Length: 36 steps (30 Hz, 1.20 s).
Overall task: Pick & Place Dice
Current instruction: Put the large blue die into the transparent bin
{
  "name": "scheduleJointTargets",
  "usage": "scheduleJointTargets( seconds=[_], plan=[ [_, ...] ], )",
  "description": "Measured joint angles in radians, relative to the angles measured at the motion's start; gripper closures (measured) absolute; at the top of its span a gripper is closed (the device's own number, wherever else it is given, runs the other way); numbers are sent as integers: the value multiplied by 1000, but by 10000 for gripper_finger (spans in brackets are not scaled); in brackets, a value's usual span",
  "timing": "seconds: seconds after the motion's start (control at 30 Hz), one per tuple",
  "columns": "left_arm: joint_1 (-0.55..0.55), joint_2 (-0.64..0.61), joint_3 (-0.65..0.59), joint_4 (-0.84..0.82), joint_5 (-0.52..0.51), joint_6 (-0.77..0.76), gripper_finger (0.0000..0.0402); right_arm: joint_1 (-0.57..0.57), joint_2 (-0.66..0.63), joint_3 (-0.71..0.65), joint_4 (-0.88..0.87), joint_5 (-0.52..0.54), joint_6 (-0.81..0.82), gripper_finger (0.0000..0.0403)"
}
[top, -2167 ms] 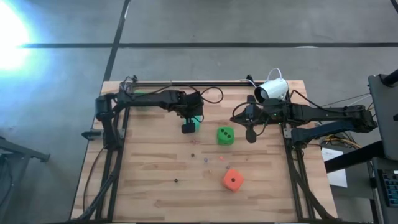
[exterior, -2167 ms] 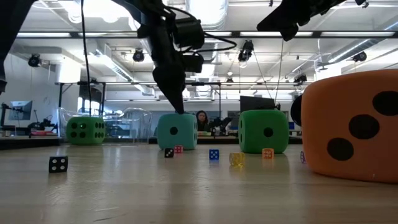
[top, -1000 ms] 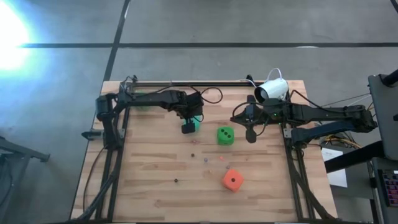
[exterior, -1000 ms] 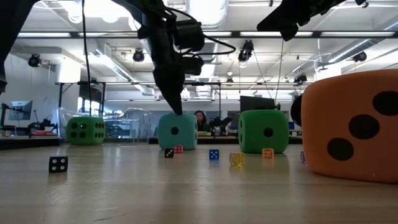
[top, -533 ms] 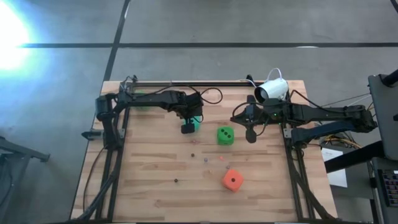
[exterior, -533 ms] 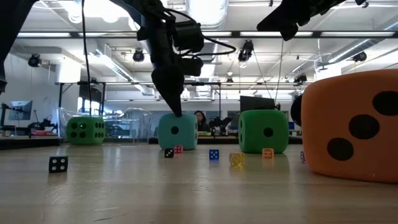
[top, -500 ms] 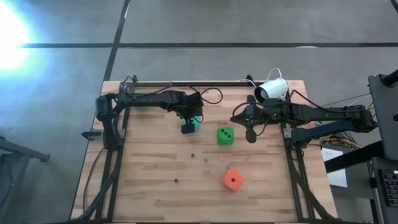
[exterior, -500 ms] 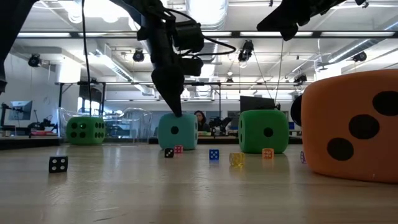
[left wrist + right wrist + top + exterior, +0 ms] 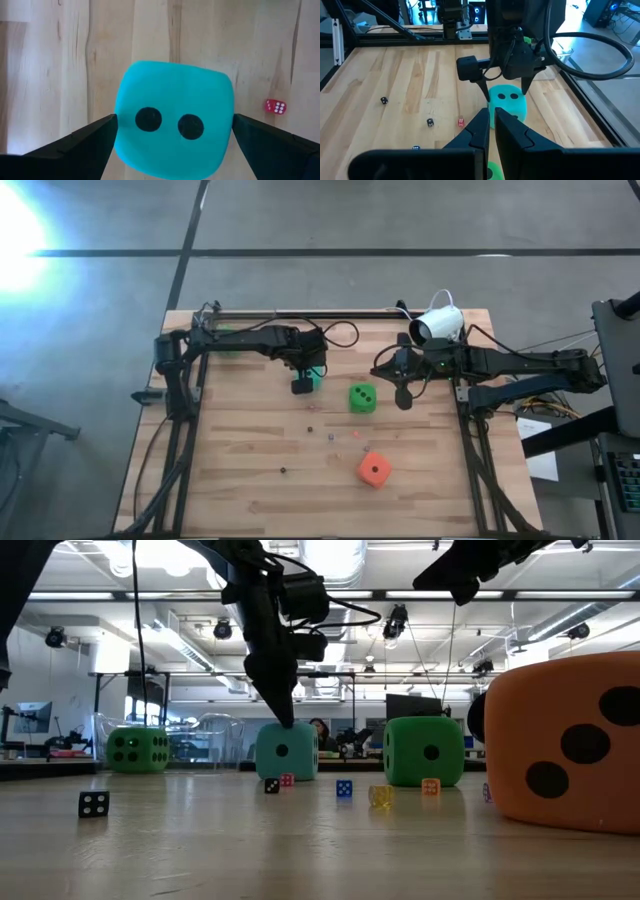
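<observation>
Teal die (image 9: 312,378) sits on the worktop (image 9: 240,480) directly under the left end effector (image 9: 303,383) in the high view, while the right end effector (image 9: 403,396) hovers beyond the green die (image 9: 362,397), farther off. The low view shows the left arm's fingers reaching down to the teal die's top, which stays resting on the wood. The left wrist view shows both fingers spread wide apart, flanking the cube on two opposite sides, not yet squeezing. The right wrist view shows its own fingers pressed together.
</observation>
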<state>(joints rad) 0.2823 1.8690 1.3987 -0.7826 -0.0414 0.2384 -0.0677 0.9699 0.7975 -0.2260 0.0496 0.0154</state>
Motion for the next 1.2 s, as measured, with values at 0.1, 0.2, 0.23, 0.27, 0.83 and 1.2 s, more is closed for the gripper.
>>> scheduleJointTargets(
  seconds=[0.1, 0.2, 0.23, 0.27, 0.83, 1.2],
  plan=[
    [0, 0, 0, 0, 0, -2, 8, 0, 0, 0, 0, 0, 1, 376],
    [1, 0, -23, 46, -3, -2, 8, 0, 0, 0, 0, 0, 3, 376],
    [1, 0, -33, 62, -7, -2, 8, 0, 0, 0, -1, 0, 3, 376],
    [2, 0, -41, 75, -7, -2, 8, 0, 0, 0, -1, 0, 3, 376],
    [-26, -3, -71, 97, 14, -10, 8, 0, 0, 0, -1, 0, 3, 376],
    [-111, -1, -37, 62, 39, -9, 8, 0, 0, 0, 0, 0, 1, 376]
  ],
)
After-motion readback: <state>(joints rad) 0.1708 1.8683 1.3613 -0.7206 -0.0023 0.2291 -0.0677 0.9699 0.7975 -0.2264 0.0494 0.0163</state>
